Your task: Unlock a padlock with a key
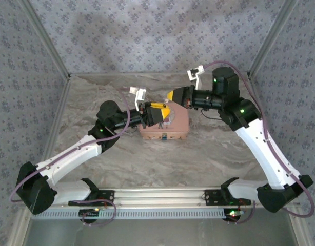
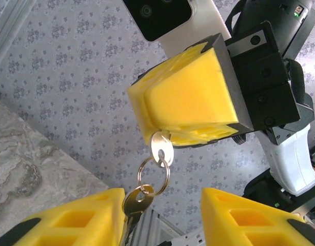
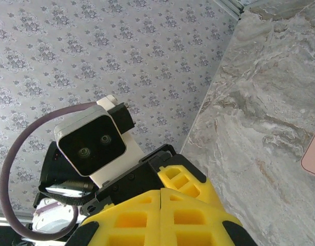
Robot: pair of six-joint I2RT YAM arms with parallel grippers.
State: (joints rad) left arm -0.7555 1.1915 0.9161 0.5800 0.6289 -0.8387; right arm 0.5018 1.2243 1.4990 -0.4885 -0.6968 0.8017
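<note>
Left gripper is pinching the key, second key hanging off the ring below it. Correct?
No: the right gripper pinches the key, shut on it; the left gripper sits open below. The second key does hang off the ring. The left wrist view shows it.

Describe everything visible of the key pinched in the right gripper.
The key looks like pale, shiny metal. Its rounded head pokes out below the shut yellow pads of the right gripper, which clamp it; the blade is hidden between them. It is held in the air, head downward. A split ring runs through the hole in its head, and a brassier second key dangles from that ring beside a finger of the left gripper.
</note>
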